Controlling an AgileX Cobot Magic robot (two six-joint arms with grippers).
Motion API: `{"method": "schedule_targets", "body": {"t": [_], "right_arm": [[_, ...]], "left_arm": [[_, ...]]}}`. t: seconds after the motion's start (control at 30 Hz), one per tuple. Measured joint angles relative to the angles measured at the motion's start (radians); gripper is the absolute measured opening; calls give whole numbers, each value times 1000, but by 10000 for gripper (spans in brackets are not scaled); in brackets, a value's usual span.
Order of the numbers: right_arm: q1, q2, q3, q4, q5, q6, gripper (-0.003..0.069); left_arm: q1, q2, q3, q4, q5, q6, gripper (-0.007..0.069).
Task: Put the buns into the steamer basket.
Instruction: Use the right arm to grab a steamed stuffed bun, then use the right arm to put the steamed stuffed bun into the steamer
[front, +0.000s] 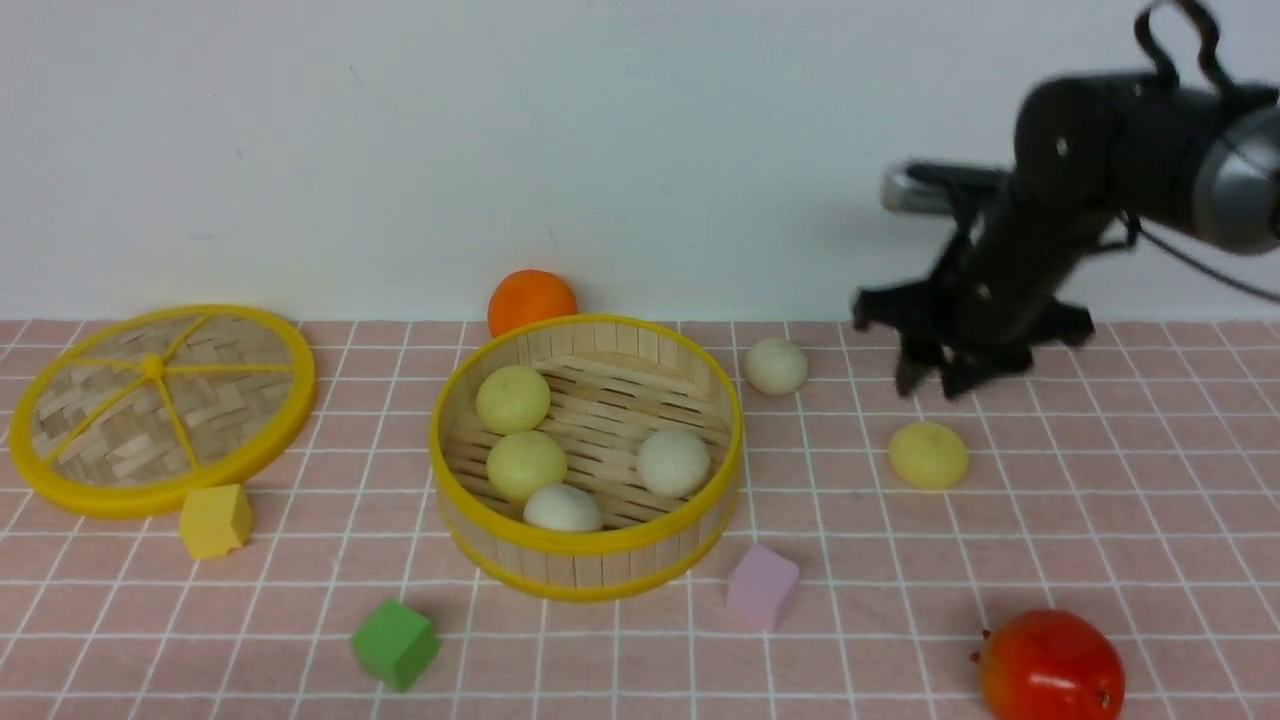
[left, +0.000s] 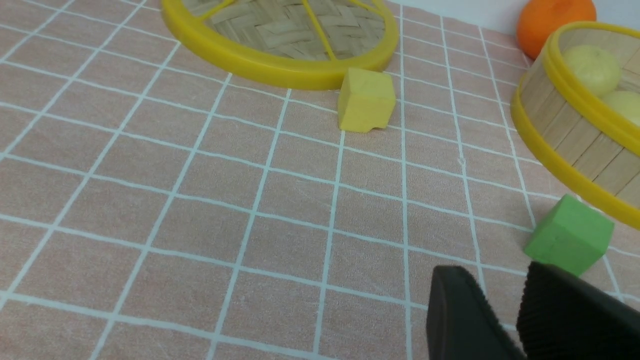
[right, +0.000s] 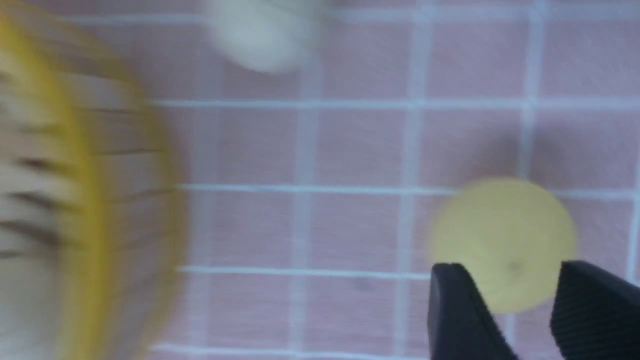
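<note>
Two buns lie loose on the desk (front: 1100, 540) on my right side, and four others (front: 525, 465) sit on the slatted floor of the steamer basket (front: 590, 545), so I judge the job two-thirds done. Nearest me is the red tomato-like fruit (front: 1050, 665), which I should leave alone. Beyond it lies the pale yellow bun (front: 928, 455), the one I take to be next. Doing this well means centring over the dome, coming straight down until the fingers straddle its widest part, then closing gently, since a smooth round thing may roll or squirt out. The lift should clear the yellow rim before I let go over bare slats. My right tool (front: 930, 388) hangs above the desk just behind that bun, jaws only half open, gripping nothing and touching nothing; its wrist view is blurred but shows the bun between the fingers. Farther back, the off-white bun (front: 775, 365) rests close by the basket's far right side. My left tool (left: 495, 272) waits above the desk near the green cube (left: 570, 242), parted only narrowly, empty.
</note>
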Motion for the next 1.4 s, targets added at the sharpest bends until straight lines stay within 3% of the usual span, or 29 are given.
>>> {"method": "schedule_targets", "body": {"t": [0.53, 0.7, 0.8, 0.93, 1.1, 1.4], "right_arm": [[-23, 67, 6, 15, -23, 2, 259], [-26, 87, 6, 8, -36, 2, 150], [-26, 79, 2, 27, -41, 0, 22], [-16, 51, -23, 91, -30, -48, 12], [89, 2, -143, 263, -61, -209, 12], [263, 67, -189, 391, -237, -342, 12]], "left_arm": [[0, 0, 0, 16, 0, 0, 237], [0, 0, 0, 19, 0, 0, 237], [0, 0, 0, 20, 0, 0, 237], [0, 0, 0, 22, 0, 0, 237], [0, 0, 0, 22, 0, 0, 237], [0, 0, 0, 23, 0, 0, 237]]}}
